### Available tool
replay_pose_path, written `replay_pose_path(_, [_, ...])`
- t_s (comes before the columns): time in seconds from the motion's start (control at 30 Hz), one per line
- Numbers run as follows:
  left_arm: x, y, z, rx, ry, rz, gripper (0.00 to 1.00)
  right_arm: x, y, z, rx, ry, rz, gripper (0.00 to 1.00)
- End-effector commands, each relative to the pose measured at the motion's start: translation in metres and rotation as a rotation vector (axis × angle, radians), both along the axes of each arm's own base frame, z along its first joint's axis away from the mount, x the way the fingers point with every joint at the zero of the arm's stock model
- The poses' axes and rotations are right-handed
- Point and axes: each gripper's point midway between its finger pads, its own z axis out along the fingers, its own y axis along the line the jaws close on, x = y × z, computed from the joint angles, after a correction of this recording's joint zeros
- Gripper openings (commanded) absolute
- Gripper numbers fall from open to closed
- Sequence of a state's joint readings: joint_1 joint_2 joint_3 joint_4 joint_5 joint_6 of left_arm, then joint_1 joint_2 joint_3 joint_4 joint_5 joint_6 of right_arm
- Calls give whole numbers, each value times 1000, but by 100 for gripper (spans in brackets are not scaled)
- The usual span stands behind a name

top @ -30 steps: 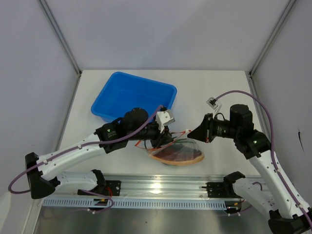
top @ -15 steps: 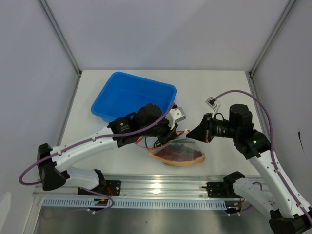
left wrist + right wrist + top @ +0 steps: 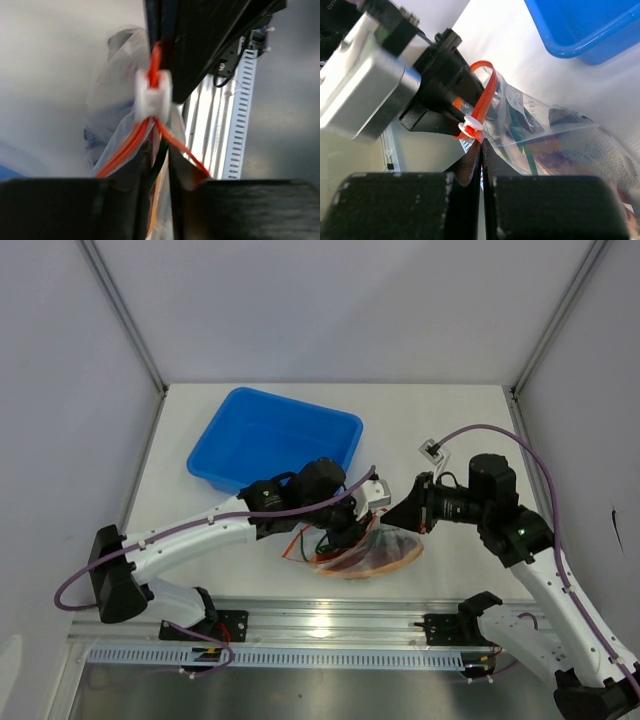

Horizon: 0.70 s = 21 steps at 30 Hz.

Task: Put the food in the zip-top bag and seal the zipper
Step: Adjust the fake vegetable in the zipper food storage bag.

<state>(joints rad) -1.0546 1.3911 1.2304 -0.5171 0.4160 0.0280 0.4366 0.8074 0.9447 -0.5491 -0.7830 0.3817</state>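
Rightward along the bag's mouth, the left tool (image 3: 352,530) has travelled a little since a second ago, to just beside the right tool (image 3: 398,516), which has hardly shifted. The left arm now stretches further across the table (image 3: 450,420).

Above the near edge of the table, about midway along it, hangs the zip-top bag (image 3: 388,554), crinkly clear plastic with glossy folds. It looks flatter and more bunched than before. Inside it sits the food (image 3: 352,562): the right wrist view shows a thin green piece and purple-red and orange shapes through the film, while the rest is blurred.

The zipper (image 3: 488,82) is a thin, smooth orange-red strip. From its white tip (image 3: 153,97), a small blocky clip, two orange strands spread apart towards the left wrist camera. A loop of the strip also hangs in the air to the left of the left tool.

The right tool's fingers are pressed together, pinching the zipper right at the white tip. The left tool's fingers stand close, with only a narrow gap holding bag film and something green. Whether they squeeze it cannot be told.

Further back, toward the far left corner, the blue tray (image 3: 215,458) sits unmoved. It is a smooth rectangular plastic tub with rounded corners, apart from the bag.
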Motion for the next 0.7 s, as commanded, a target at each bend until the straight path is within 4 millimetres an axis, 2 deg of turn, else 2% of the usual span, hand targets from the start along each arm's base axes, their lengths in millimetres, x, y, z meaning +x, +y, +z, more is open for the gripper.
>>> replay_pose_path(0.0, [9,10,18,-43,-78,71,26,-1,3,19,33,-92,21,0])
replay_pose_path(0.03, [14,10,25,-63,-99,102,29,-2,3,19,33,-93,24,0])
replay_pose_path(0.07, [20,14,21,-54,-122,137,34,-3,3,20,34,-98,28,0])
replay_pose_path(0.1, [22,15,35,-97,-153,154,37,-4,4,20,33,-100,33,0])
replay_pose_path(0.17, [25,18,40,-119,-174,173,44,-4,5,19,31,-101,40,0])
replay_pose_path(0.2, [28,21,49,-137,-195,192,47,-6,5,20,33,-103,45,0])
replay_pose_path(0.27, [30,24,47,-127,-201,203,51,-7,6,20,34,-111,57,0])
replay_pose_path(0.5, [33,32,58,-130,-250,214,55,-11,9,20,38,-127,86,0])
replay_pose_path(0.63, [37,44,73,-173,-305,258,57,-11,10,20,37,-134,98,0])
replay_pose_path(0.67, [37,49,84,-203,-328,270,57,-11,10,20,39,-134,101,0])
